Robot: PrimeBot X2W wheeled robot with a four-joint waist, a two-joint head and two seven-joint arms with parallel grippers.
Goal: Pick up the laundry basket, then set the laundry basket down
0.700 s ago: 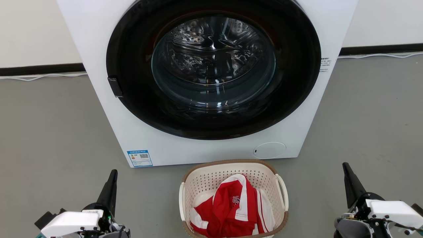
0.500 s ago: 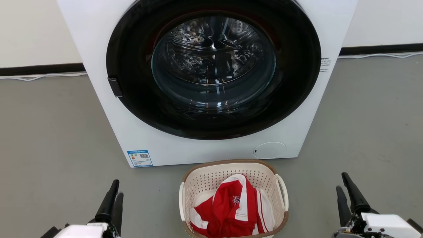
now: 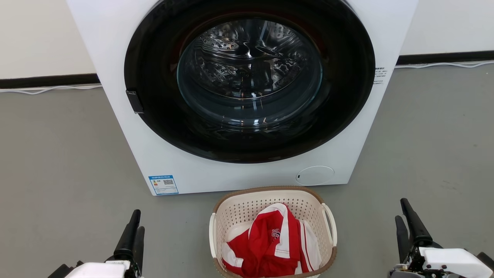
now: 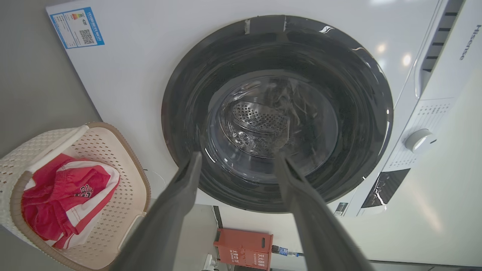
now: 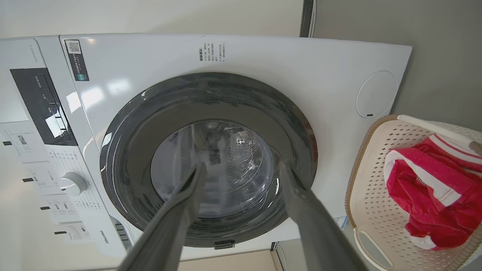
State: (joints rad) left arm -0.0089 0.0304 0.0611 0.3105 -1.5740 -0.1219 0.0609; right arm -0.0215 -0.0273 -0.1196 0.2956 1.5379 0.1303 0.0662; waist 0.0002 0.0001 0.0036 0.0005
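White washer point(image 4: 124, 75) marked Hisense (blue QR sticker point(image 4: 77, 27) too); laundry basket point(image 3: 235, 212) in front; left tool point(image 4: 237, 158), right tool point(image 5: 241, 167) wide, empty.

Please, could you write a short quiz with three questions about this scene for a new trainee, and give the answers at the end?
1. True or false: the laundry basket stands on the floor, just in front of the washer.
2. What lies in the basket? A) a red and white garment; B) blue towels; C) nothing.
3. Fill in the gap: the left claw and the right claw are both ____ and hold nothing.
Key: 1 true; 2 A; 3 open.
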